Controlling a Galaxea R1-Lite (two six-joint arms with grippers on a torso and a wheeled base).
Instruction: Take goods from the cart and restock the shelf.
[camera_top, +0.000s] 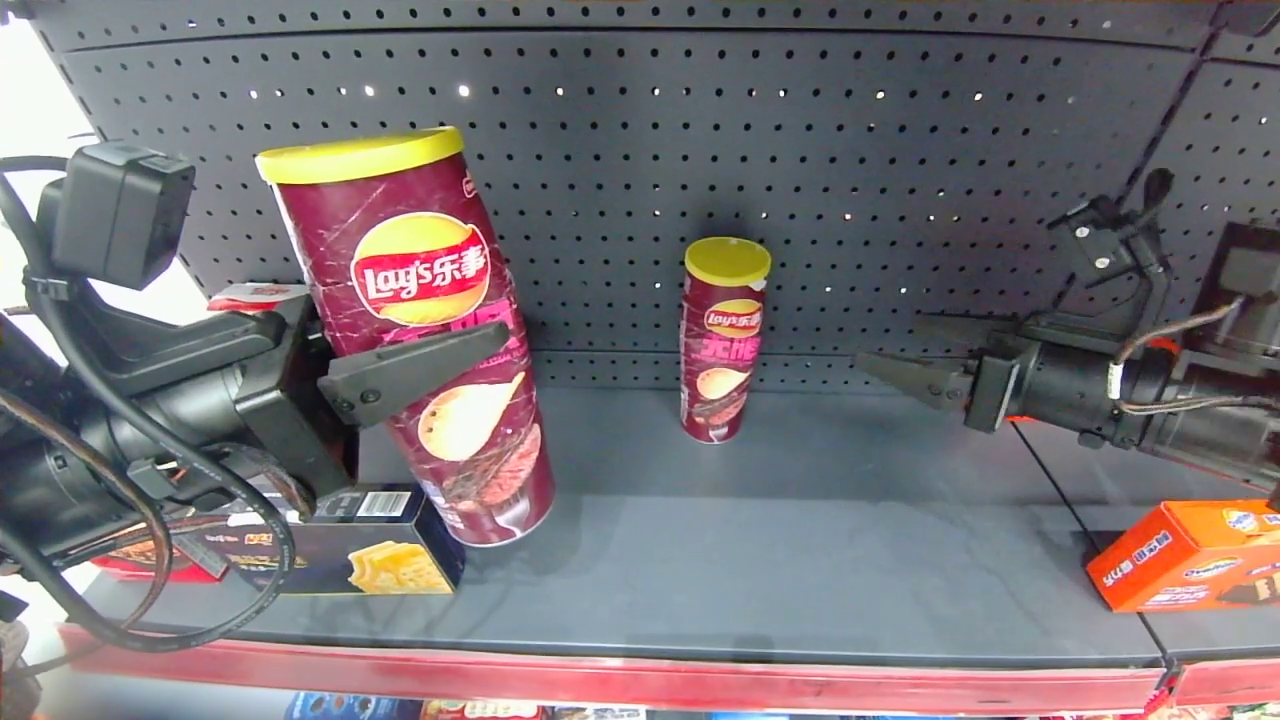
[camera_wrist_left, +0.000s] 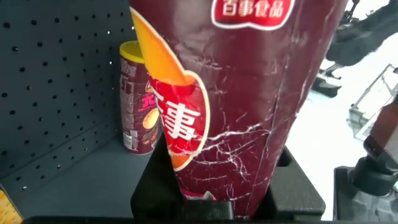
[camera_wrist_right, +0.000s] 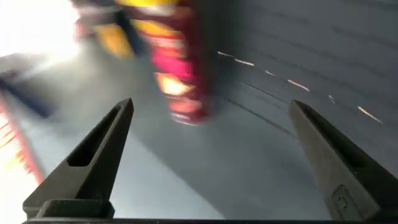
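Above the grey shelf (camera_top: 800, 560), left tool (camera_top: 440, 352) clamps the tilted chip can (camera_top: 400, 250); right tool (camera_top: 890, 346) gapes empty.

Two chip cans are counted at the shelf (camera_top: 800, 560): a left can (camera_top: 420, 330) near the left edge and a back can (camera_top: 722, 340) near the back edge, mid-width. Three boxes are counted: a dark box (camera_top: 380, 550) at the front left corner, a white-and-red box at the back left and an orange box (camera_top: 1180, 555) at the right edge. One red pack (camera_top: 140, 572), partly hidden, is seen at the left edge.
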